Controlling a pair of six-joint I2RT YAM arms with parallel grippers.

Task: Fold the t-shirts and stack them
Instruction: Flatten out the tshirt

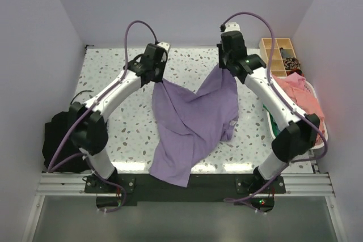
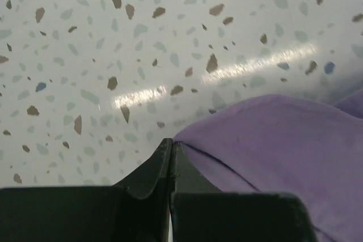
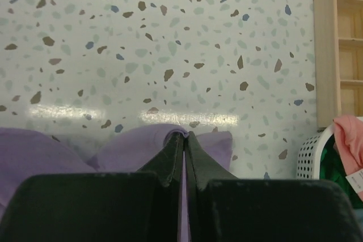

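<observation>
A lavender-purple t-shirt (image 1: 190, 123) hangs between both grippers over the middle of the table, and its lower part drapes past the near edge. My left gripper (image 1: 160, 81) is shut on its left upper corner; the wrist view shows the jaws (image 2: 172, 144) pinched on the purple cloth (image 2: 272, 140). My right gripper (image 1: 222, 67) is shut on the right upper corner, with cloth (image 3: 142, 145) clamped between the fingertips (image 3: 185, 136). A salmon-pink shirt (image 1: 300, 92) and a bit of green cloth (image 1: 273, 123) lie in the basket at right.
A white perforated basket (image 1: 317, 145) stands at the right edge, also in the right wrist view (image 3: 315, 145). A wooden compartment box (image 1: 276, 55) sits at the back right. A black fabric bundle (image 1: 57, 137) lies at the left edge.
</observation>
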